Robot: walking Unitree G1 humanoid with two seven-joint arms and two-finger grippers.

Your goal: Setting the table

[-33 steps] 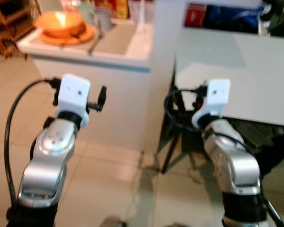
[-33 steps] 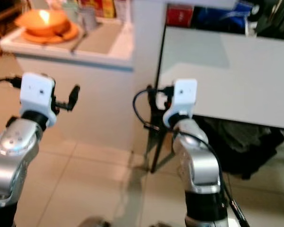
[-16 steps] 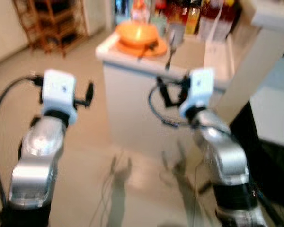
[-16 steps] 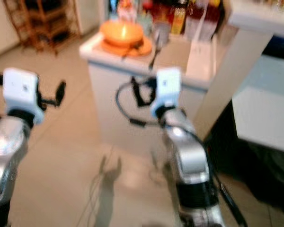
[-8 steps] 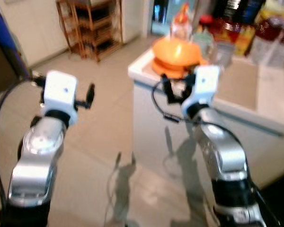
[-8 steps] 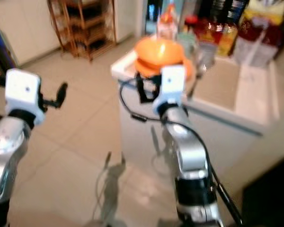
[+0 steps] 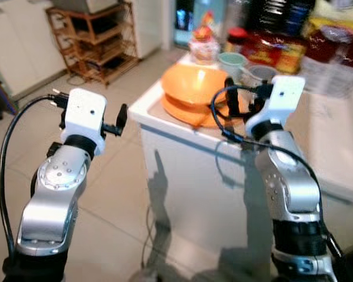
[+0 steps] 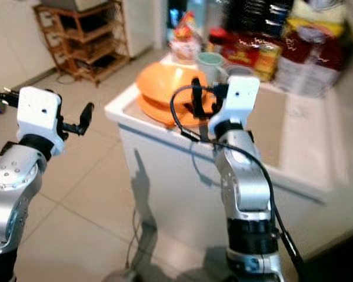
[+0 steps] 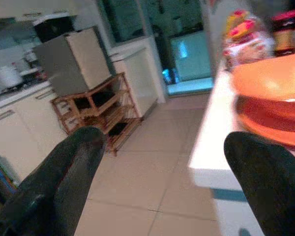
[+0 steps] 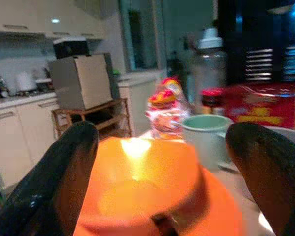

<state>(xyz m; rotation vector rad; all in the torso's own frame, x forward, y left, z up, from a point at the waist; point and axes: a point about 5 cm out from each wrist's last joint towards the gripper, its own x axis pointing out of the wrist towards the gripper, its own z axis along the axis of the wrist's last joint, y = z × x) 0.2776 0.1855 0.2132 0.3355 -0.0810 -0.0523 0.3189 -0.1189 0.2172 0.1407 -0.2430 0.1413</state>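
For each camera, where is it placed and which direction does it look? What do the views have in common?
Left and right eye views: on the head, looking forward and down at both silver arms and the white counter.
Left wrist view: along the open left gripper, toward the floor and counter edge.
Right wrist view: along the open right gripper, facing the orange bowl.
Shared: all four show the orange bowl.

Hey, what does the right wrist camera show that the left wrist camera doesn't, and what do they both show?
The right wrist view alone shows the pale green cup, a dark-lidded jar and the red packaging behind the orange bowl, with the right gripper held open just before the bowl. The left wrist view alone shows the white counter edge, the tiled floor and the open left gripper off to the counter's side. Both show the orange bowl, the wrapped snack pack, the wooden shelf rack and the grey box.
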